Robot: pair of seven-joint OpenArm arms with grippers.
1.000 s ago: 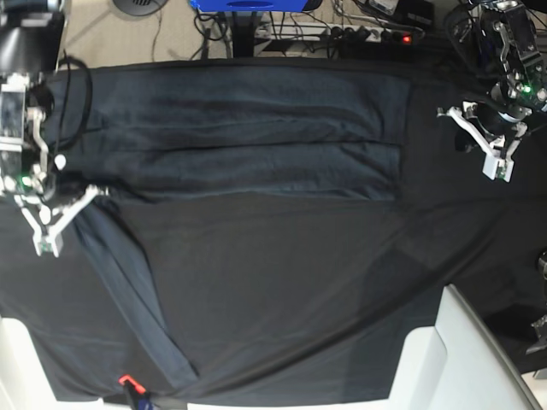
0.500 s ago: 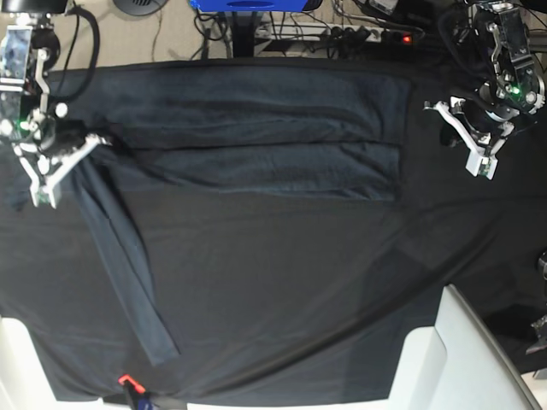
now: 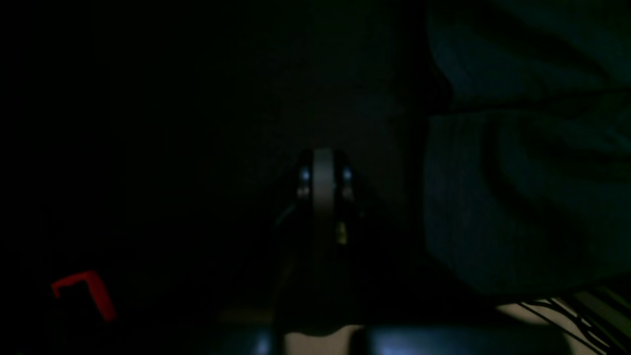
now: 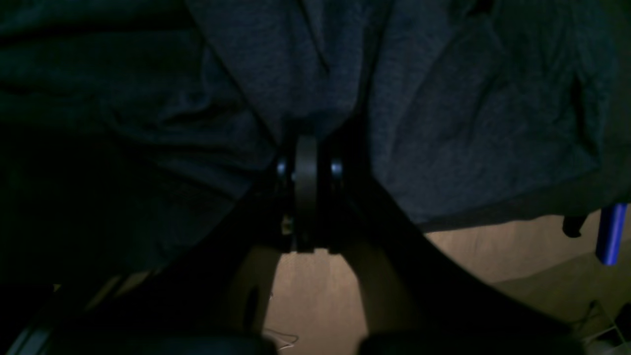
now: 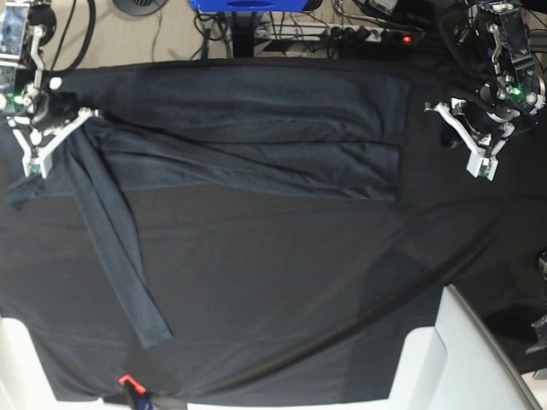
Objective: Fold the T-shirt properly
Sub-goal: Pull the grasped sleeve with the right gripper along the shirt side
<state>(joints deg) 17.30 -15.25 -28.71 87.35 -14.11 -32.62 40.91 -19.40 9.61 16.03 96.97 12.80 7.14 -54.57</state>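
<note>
The T-shirt (image 5: 256, 128) lies as a long folded band across the far part of the table, charcoal grey on the blacker table cloth (image 5: 299, 282). One narrow strip of it (image 5: 120, 256) trails from the left end toward the near edge. On the base view's left, my right gripper (image 5: 36, 164) is shut on the T-shirt's left end; its wrist view shows knit cloth (image 4: 443, 98) bunched at the closed tips (image 4: 306, 148). Right of the band, my left gripper (image 5: 483, 169) is shut and holds nothing. In the dark left wrist view its tips (image 3: 323, 158) hang over black cloth, with the T-shirt's edge (image 3: 517, 197) to their right.
A red tape mark (image 5: 126, 380) sits at the table's near edge, seen too in the left wrist view (image 3: 84, 291). White panels (image 5: 461, 350) stand at the near right and near left corners. Cables, a power strip (image 5: 376, 34) and a blue object (image 5: 248, 4) lie beyond the far edge.
My right gripper has moved toward the far edge, pulling the T-shirt's left end and the trailing strip along. The left gripper shifted slightly, then held still.
</note>
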